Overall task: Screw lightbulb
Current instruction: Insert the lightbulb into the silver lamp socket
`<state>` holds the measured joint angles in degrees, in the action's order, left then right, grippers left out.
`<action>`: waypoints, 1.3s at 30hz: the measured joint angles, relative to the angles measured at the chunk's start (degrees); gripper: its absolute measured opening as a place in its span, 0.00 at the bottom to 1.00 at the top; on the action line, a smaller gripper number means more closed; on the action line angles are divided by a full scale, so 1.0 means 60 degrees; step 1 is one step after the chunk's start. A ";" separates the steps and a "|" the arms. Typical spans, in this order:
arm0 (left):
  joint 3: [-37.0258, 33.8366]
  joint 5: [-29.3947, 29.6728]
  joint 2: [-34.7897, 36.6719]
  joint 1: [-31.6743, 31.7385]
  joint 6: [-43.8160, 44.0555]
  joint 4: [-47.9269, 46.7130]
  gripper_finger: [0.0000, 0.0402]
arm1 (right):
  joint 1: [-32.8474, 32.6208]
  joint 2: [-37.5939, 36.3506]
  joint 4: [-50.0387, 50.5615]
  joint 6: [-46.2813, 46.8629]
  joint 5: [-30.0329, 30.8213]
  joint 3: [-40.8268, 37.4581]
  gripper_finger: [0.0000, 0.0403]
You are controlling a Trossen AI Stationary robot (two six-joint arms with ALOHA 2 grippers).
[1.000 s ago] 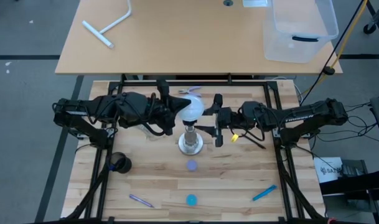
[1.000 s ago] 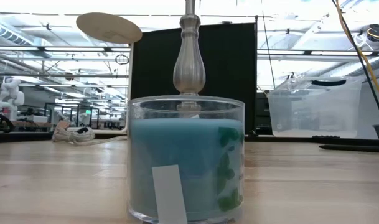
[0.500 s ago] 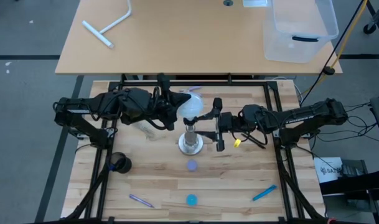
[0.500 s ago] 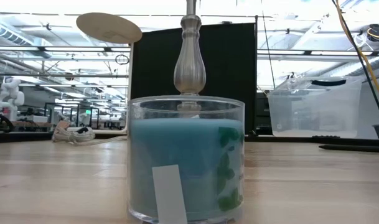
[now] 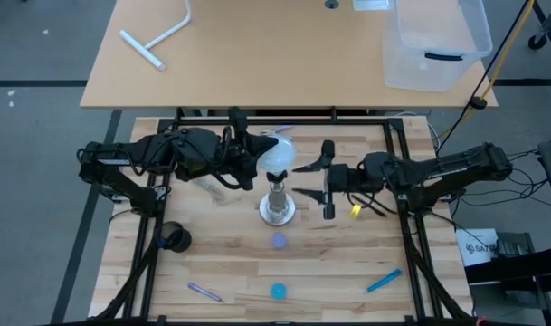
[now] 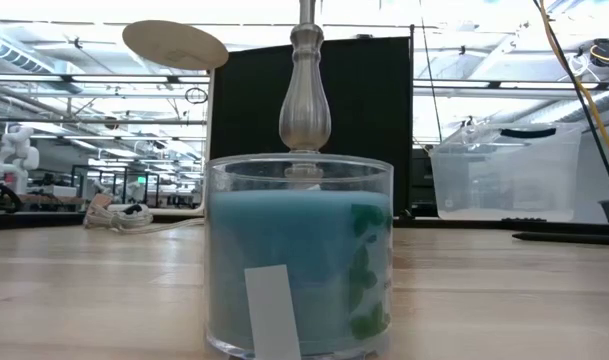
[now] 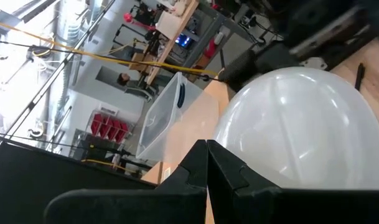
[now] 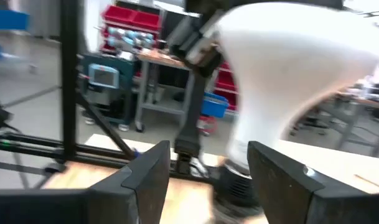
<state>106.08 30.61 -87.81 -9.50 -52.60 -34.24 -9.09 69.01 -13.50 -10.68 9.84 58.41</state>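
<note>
We see the lightbulb (image 5: 277,154) as a smooth, frosted white globe with a soft sheen (image 7: 301,130); beneath it, the socket stand (image 5: 277,206) looks like polished, silvery metal, its turned post (image 6: 304,95) satin-bright. In front of the stand, the candle jar (image 6: 300,255) is clear, glossy glass around matt blue wax, with a plain paper label. The table (image 5: 239,263) under the stand is pale, smooth plank wood. Beyond the stand, the bin (image 5: 433,45) is translucent plastic. The right gripper's fingers (image 8: 149,171) look matt dark plastic.

Lightbulb (image 5: 278,154) atop socket stand (image 5: 277,205), between claws.
</note>
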 joint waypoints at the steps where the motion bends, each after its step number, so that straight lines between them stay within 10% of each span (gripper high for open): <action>1: 0.0000 0.0002 0.0000 0.0000 -0.0003 0.0000 0.00 | -0.0006 -0.0100 0.0139 -0.0068 0.0182 0.0000 0.47; 10: 0.0000 -0.0001 0.0000 0.0000 -0.0001 0.0000 0.00 | 0.0080 0.0214 -0.0083 -0.0197 0.1112 0.0000 0.03; 39: -0.0004 -0.0270 -0.0001 0.0000 0.0019 0.0076 0.00 | 0.0652 0.0799 -0.1435 0.0144 0.1551 0.0000 0.00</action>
<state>106.06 28.99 -87.81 -9.50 -52.49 -33.78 -5.18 73.80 -22.11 -9.81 19.15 58.41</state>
